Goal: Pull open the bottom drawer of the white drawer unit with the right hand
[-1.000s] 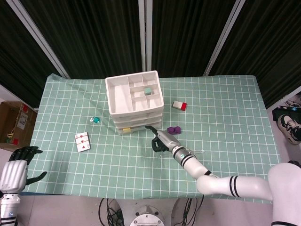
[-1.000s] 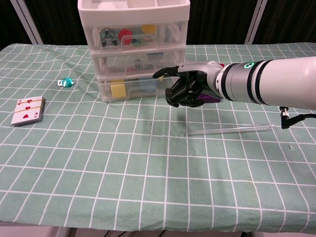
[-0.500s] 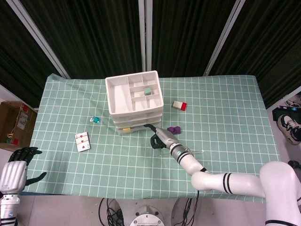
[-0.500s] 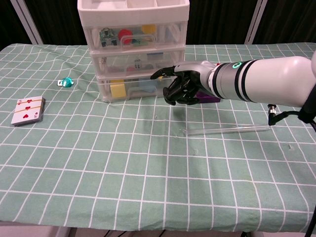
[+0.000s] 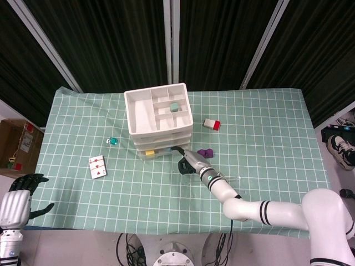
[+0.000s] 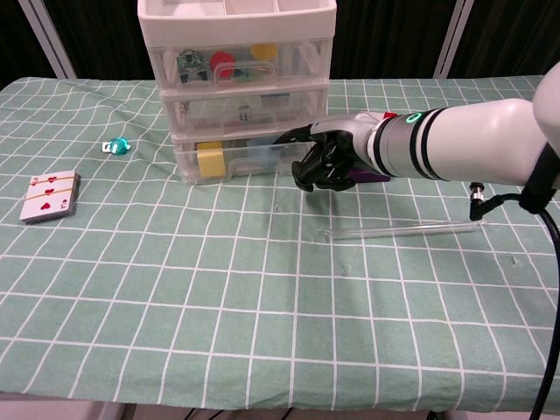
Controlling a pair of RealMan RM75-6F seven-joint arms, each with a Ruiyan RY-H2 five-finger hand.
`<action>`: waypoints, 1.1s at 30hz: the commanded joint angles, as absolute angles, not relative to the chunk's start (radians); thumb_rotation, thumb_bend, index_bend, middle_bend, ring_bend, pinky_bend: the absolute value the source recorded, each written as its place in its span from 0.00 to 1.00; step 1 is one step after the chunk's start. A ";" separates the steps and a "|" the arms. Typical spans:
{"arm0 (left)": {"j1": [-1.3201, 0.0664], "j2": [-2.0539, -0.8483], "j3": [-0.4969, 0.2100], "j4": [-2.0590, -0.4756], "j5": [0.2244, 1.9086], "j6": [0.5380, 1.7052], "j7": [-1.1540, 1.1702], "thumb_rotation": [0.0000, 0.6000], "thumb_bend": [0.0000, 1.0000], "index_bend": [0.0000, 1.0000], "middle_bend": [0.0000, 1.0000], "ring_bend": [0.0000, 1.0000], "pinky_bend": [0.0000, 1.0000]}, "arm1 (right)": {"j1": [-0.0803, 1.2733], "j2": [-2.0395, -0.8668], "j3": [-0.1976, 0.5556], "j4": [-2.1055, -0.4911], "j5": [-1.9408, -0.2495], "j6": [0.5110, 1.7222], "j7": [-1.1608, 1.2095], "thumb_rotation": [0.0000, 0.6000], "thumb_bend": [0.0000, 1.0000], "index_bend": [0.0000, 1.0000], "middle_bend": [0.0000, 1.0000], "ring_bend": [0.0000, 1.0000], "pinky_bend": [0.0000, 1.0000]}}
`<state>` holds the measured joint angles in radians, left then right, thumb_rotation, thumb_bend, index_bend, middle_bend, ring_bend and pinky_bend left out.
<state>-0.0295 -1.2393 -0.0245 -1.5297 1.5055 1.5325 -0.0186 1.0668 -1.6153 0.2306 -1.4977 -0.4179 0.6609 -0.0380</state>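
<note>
The white drawer unit [image 5: 145,113] [image 6: 175,22] stands at mid-table with three clear drawers. Its bottom drawer [image 6: 229,159] [image 5: 157,152] holds a yellow block and is slightly pulled out. My right hand [image 6: 331,157] [image 5: 186,162] hovers low at the right end of that drawer's front. Its fingers are curled in, and the index fingertip hooks over the drawer's front edge; no grip on a handle shows. My left hand [image 5: 18,200] hangs off the table's near left corner, fingers spread, holding nothing.
A purple block [image 5: 206,152] lies just behind my right hand. A clear glass rod [image 6: 402,229] lies on the cloth to the right. Playing cards [image 6: 50,196] and a teal trinket [image 6: 115,145] sit left of the unit. A red-and-white block [image 5: 211,124] lies further back.
My right hand has sunk a little and is still at the bottom drawer's front. The left hand has barely moved.
</note>
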 commanded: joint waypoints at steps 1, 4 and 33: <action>-0.031 -1.240 -0.025 -1.528 1.506 1.531 -0.020 1.00 0.00 0.32 0.23 0.18 0.19 | 1.045 -1.575 0.224 -1.546 -0.431 0.635 -0.022 1.00 0.67 0.12 0.71 0.82 0.93; -0.032 -1.242 -0.025 -1.525 1.506 1.530 -0.022 1.00 0.00 0.32 0.23 0.18 0.19 | 1.026 -1.535 0.216 -1.593 -0.448 0.611 -0.007 1.00 0.67 0.13 0.71 0.82 0.93; -0.032 -1.252 -0.026 -1.507 1.506 1.529 -0.038 1.00 0.00 0.32 0.23 0.18 0.19 | 0.875 -1.317 0.192 -1.851 -0.813 0.610 0.089 1.00 0.48 0.05 0.71 0.82 0.93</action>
